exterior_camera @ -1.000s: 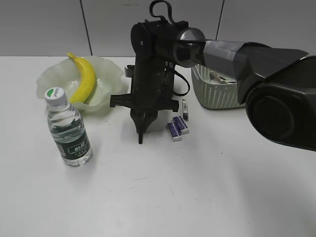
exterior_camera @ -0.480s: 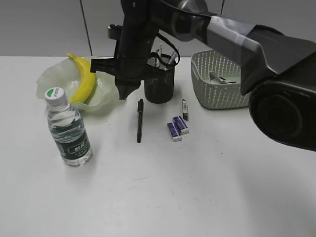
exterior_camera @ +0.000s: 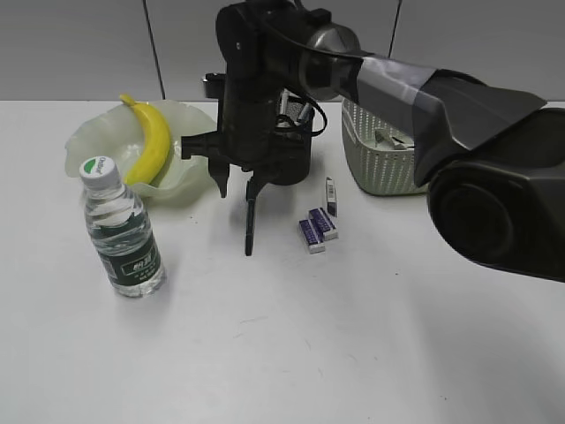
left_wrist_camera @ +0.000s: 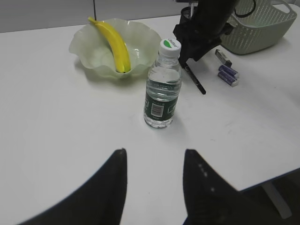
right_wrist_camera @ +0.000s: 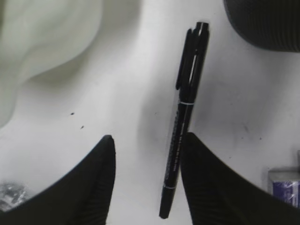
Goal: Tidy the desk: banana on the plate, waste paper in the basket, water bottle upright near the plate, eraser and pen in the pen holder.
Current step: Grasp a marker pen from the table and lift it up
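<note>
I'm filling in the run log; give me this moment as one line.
right gripper: open, above pen | pen: flat on desk | left gripper: open, idle | banana: on plate | water bottle: upright

Open right claw (exterior_camera: pixel 237 187) above pen (exterior_camera: pixel 250 224)

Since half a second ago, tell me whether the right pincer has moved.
Yes. The right pincer has come down: it was level with the pen holder, and its open tips now hang just above the pen on the desk.

Yellow banana (exterior_camera: pixel 152 141) – pale green plate (exterior_camera: pixel 196 163) – black pen (right_wrist_camera: pixel 183 119).
</note>
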You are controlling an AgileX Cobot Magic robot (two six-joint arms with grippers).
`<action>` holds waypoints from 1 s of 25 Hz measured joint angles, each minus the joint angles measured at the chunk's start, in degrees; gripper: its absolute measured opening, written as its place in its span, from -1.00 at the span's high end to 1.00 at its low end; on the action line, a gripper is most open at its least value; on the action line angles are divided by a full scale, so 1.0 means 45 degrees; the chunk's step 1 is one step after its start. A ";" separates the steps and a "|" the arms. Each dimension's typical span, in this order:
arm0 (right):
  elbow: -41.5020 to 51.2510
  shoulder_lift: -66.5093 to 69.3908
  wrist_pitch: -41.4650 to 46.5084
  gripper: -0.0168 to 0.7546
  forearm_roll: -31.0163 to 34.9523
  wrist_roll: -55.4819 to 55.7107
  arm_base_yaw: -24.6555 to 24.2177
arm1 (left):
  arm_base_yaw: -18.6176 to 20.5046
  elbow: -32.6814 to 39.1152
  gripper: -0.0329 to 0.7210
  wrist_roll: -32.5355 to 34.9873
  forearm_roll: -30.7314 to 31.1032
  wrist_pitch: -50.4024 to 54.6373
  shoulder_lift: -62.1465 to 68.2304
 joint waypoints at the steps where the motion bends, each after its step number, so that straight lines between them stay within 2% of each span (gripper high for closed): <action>1: 0.0000 0.0060 0.0000 -0.01 -0.0133 -0.0011 0.0000 | 0.0000 0.0000 0.11 0.0000 0.0000 0.0000 0.0000; 12: 0.0000 0.0948 0.0009 0.03 -0.0228 -0.0129 0.0000 | 0.0000 0.0000 0.11 0.0000 0.0000 0.0000 0.0000; 16: 0.0000 0.0960 0.0009 0.26 -0.0180 -0.0424 0.0000 | 0.0000 0.0000 0.11 0.0000 0.0000 0.0000 0.0000; 20: 0.0000 0.0960 0.0009 0.73 0.0075 -0.0917 0.0000 | 0.0000 0.0000 0.11 0.0000 0.0000 0.0000 0.0000; 25: 0.0000 0.0960 0.0009 0.75 0.0212 -0.1091 0.0000 | 0.0000 0.0000 0.11 0.0000 0.0000 0.0000 0.0000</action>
